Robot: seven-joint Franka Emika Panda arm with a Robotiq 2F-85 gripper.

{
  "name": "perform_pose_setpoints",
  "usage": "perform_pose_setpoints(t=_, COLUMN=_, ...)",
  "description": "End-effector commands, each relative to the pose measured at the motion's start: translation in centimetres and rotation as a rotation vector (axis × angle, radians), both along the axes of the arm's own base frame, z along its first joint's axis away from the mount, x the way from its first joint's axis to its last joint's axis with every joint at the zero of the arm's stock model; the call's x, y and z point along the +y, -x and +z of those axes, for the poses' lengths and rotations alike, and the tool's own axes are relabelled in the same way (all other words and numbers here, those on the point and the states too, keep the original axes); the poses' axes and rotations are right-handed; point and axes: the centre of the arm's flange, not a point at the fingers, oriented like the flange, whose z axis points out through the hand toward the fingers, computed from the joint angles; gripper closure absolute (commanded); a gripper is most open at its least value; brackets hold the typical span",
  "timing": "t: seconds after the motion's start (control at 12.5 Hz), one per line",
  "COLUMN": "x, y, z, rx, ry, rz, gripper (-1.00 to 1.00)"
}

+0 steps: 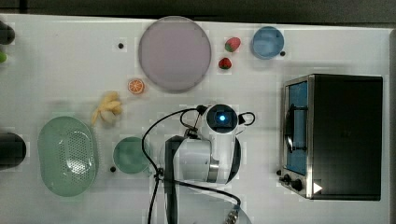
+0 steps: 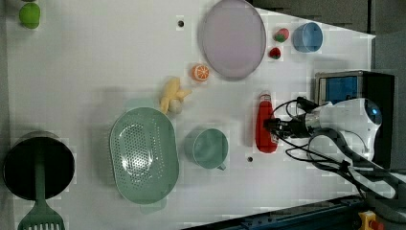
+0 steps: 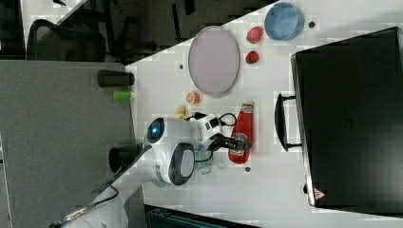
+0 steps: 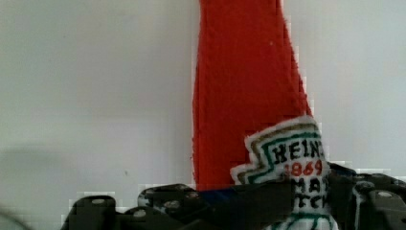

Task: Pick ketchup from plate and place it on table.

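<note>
Table (image 2: pixel 95 72) bears ketchup (image 2: pixel 265 125) (cap blurred); tool (image 2: pixel 276 127) clamped on it.

A teal cup (image 2: pixel 207 147) stands nearest the gripper (image 2: pixel 275 127), on the left view's left of it. Beyond the cup, farther from the gripper, lies a green perforated basket (image 2: pixel 143 153). Well apart, at the left view's far left, is a dark pot (image 2: pixel 38 165) with a green spatula (image 2: pixel 40 215). Up and to the left view's left of the gripper sit an orange slice (image 2: pixel 200 72) and a yellow item (image 2: pixel 172 95), possibly bananas. Above the gripper in the left view are two strawberries (image 2: pixel 281 34) beside a blue bowl (image 2: pixel 307 37). A black toaster oven (image 2: pixel 342 87) stands near the gripper, on the left view's right.
</note>
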Motion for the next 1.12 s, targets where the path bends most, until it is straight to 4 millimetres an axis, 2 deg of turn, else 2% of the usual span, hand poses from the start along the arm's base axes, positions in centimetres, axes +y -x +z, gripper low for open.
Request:
perform_pose_setpoints(t=0.08, x=-0.5, y=-3.6, z=4.6, rx=-0.19, ry=0.021, rz=-0.049, gripper=-0.25)
perform_pose_setpoints(t=0.24, x=-0.3, y=-3.9, z=5.3, rx=-0.205, ry=0.021, rz=-0.045, gripper=-0.68)
perform_pose_setpoints(t=0.32, x=-0.1, y=-4.4, z=6.6, rx=-0.233, ry=0.022, rz=-0.042, gripper=-0.9)
perform_pose_setpoints(t=0.4, x=0.1, y=-5.1, z=8.5, rx=-0.269, ry=0.023, rz=-0.038, gripper=-1.0)
perform_pose_setpoints(t=0.64, x=1.1, y=-7.4, z=16.7, rx=-0.418, ry=0.026, rz=-0.019, gripper=-1.0)
perform_pose_setpoints(t=0.8, x=1.8, y=-8.6, z=22.3, rx=-0.462, ry=0.024, rz=-0.096, gripper=-1.0)
perform_pose_setpoints(t=1.12, x=3.1, y=-8.3, z=30.9, rx=-0.284, ry=0.04, rz=-0.337, gripper=-1.0)
